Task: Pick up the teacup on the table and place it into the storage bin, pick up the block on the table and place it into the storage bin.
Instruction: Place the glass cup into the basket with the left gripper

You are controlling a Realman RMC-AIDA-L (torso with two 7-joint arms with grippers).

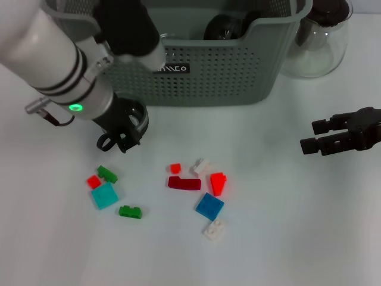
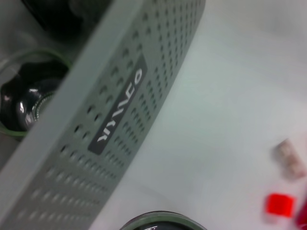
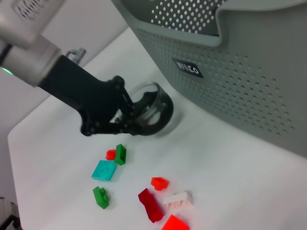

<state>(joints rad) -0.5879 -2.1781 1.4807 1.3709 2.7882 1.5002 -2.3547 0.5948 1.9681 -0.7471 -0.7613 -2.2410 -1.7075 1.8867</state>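
Currently left gripper (image 3: 125, 115) is clamped on the teacup (image 3: 152, 115) rim, at seven o'clock from storage bin (image 1: 238, 71); glass judged light, slippery, fragile; right gripper (image 1: 312, 136) idle, fingers parted

Bright, even overhead light, table (image 1: 268, 238) near white. Soft short shadows under bin (image 1: 238, 77) and blocks. Glare spots on pitcher (image 1: 318, 47) glass. Left wrist view blurred throughout, bin label (image 2: 120, 108) smeared, red block (image 2: 279, 205) fuzzy. Right wrist view sharp, left arm (image 3: 29, 43) slightly overexposed.
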